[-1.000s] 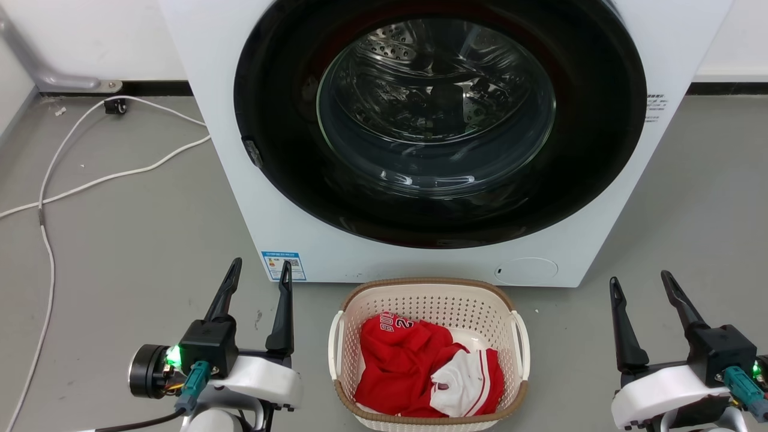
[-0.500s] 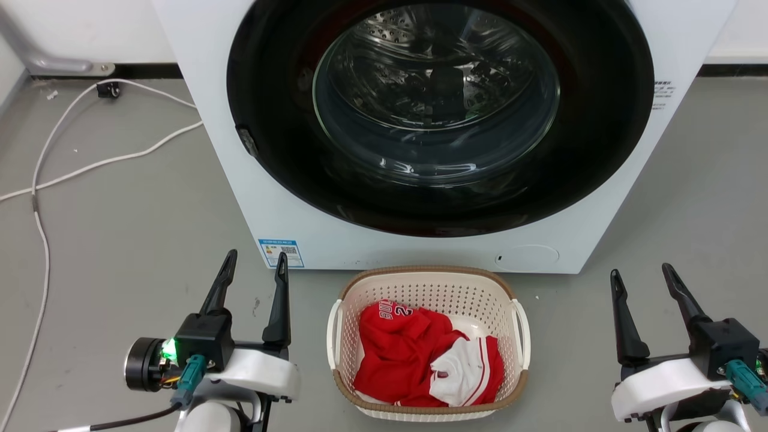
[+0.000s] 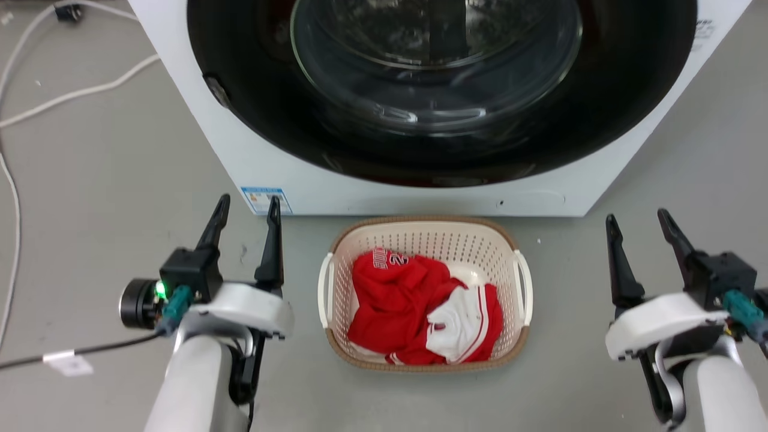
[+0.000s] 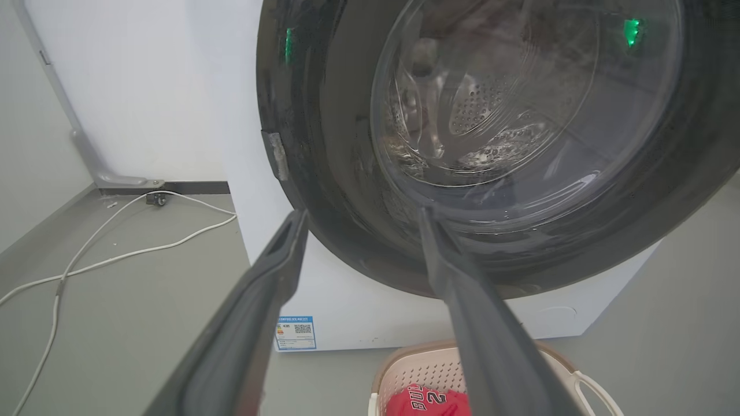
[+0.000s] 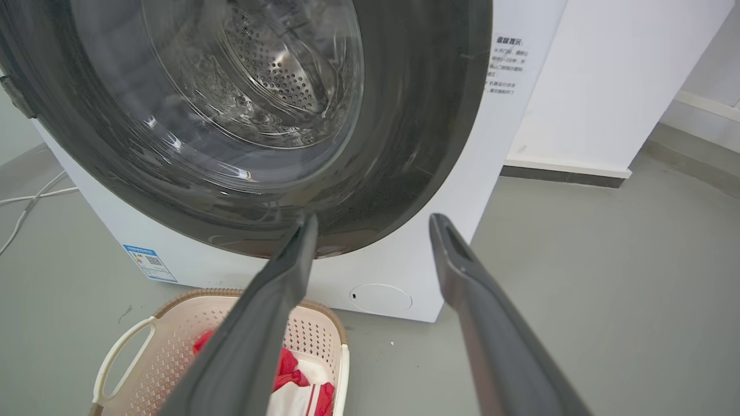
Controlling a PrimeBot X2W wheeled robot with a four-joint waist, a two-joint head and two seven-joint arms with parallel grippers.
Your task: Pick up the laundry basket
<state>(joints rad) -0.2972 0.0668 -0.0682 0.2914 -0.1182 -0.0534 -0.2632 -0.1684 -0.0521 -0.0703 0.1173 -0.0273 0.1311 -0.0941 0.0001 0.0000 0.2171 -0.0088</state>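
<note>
Staging: both arms flank the target with nothing grasped; judged pre-grasp, lift not yet begun.
Far left: white cable lies on the grey floor, well apart from either arm.
Left side: left gripper hovers beside the basket, fingers spread wide and empty, pointing toward the washer.
Centre: laundry basket stands upright on the floor between the two grippers, just in front of the washer's base; a red jersey is heaped inside.
Handles: left handle and right handle are thin white loops lying close against the basket walls; neither is touched.
Right side: right gripper hovers wide and empty, and appears farther from its handle than the left one is from its own.
Risk, reach: unequal gaps mean one side could make contact first and shove the light basket sideways across the floor.
Risk, grip: a finger may slide past a slim handle loop and close on air or on the perforated wall.
Risk, tilt: a one-sided hold would tip the basket and spill the jersey.
Risk, clearance: the washer front is close behind; a lift drifting forward could knock the rim.
</note>
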